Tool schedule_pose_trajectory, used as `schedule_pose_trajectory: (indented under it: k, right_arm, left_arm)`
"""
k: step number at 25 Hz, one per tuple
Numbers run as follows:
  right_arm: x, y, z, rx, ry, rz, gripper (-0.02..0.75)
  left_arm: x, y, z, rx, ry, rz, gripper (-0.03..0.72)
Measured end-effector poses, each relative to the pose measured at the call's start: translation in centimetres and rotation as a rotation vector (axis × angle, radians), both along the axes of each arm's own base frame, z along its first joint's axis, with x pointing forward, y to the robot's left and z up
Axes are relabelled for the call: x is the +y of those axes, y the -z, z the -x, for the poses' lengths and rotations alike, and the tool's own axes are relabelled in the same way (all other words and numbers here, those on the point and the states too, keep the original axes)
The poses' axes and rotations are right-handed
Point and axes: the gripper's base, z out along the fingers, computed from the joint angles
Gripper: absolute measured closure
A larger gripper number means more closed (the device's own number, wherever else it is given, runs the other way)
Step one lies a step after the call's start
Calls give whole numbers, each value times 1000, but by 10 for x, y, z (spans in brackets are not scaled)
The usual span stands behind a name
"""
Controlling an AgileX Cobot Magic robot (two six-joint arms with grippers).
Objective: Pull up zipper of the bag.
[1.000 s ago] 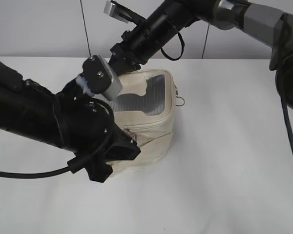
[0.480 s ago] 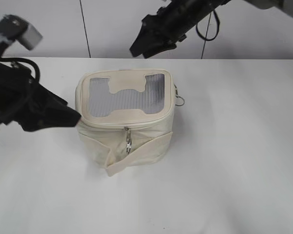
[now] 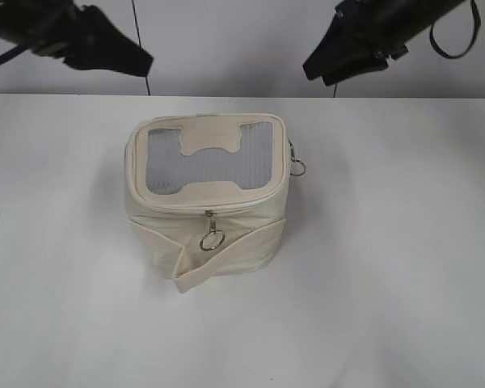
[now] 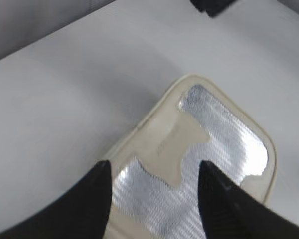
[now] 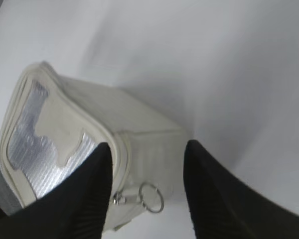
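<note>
Pulled back from the bag (image 3: 206,198) since half a second ago: left gripper (image 3: 105,50) now high above the far-left edge of the white table (image 3: 388,283), right gripper (image 3: 347,50) high above the far edge right of centre, both well clear of the bag. Front ring pull (image 3: 211,240) swung up into a round loop against the front wall, no longer hanging straight down.

Standing upright near the middle of the table, slightly toward the far edge. Small, boxy, cream-white, with a rounded-square lid carrying grey mesh panels around a cream centre patch. Zipper (image 3: 226,206) running round the lid's rim, looking closed along the front. One silver slider at mid-front, just above the ring pull; a second ring pull (image 3: 298,168) dangling off the right side. Cream strap band (image 3: 226,259) wrapped round the lower body, its end sticking out at the front-left corner.

Left gripper (image 4: 154,199) spread, dark fingers (image 4: 84,209) apart above the lid, holding nothing. Right gripper (image 5: 144,184) likewise parted, fingers (image 5: 74,199) either side of the view, bag seen between them far below, untouched.
</note>
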Motion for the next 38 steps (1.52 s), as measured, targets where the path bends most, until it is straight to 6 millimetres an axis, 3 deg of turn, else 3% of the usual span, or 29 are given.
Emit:
schedule_pose_trajectory:
  k: [4,8,11,14,18,24,26,29,31,38]
  right_arm:
    - [-24,20,52,-35,81,-33,358]
    - [-34,41,108,-151,112,-27,358]
    - [-36,59,128,-203,105,-10,358]
    - [-37,70,133,-208,107,5,358]
    - [-37,70,133,-218,108,-1,358]
    - [-37,69,133,-229,100,2,358]
    - [-37,69,133,-237,94,5,359]
    - [-37,69,133,-248,86,9,359]
    - [-37,69,132,-257,82,11,359]
    - [-36,83,129,-219,89,6,359]
  left_arm:
    - [-45,8,-40,22,157,1,267]
    - [-83,21,-63,-4,285,-64,267]
    - [-102,30,-73,-21,358,-121,267]
    - [-115,45,-78,-17,406,-173,267]
    - [-132,62,-79,3,447,-186,267]
    - [-139,80,-82,39,453,-181,270]
    - [-139,80,-82,39,453,-180,325]
    - [-139,80,-83,31,447,-184,545]
    - [-138,81,-83,30,448,-193,635]
    - [-138,81,-84,28,445,-199,638]
